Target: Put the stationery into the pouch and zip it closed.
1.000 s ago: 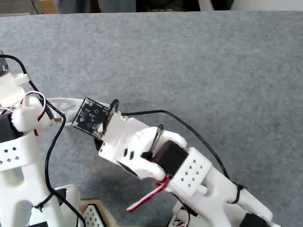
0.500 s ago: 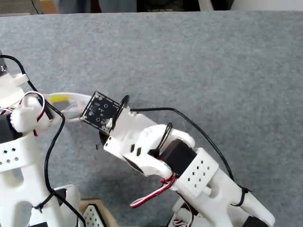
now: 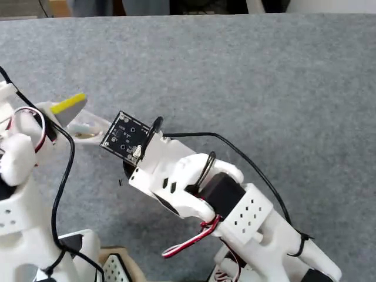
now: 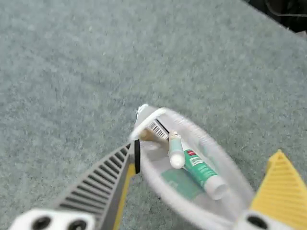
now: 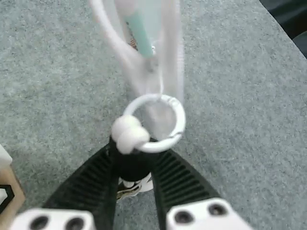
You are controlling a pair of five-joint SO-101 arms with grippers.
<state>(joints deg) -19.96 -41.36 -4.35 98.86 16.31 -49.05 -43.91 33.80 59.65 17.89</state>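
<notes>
Right gripper (image 5: 135, 155) is clamped on the zip pull (image 5: 129, 135) of the pouch (image 3: 88, 126) — soft, light, pens (image 4: 199, 170) inside — which is flanked by the left gripper's (image 4: 207, 155) spread jaws and judged best steadied at its far end.

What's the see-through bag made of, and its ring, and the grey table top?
The pouch looks like soft clear plastic, a bit frosted: the stationery shows through it. The ring looks like glossy white plastic, perhaps coated metal. The table seems covered in grey felt or carpet: fuzzy, no shine.
</notes>
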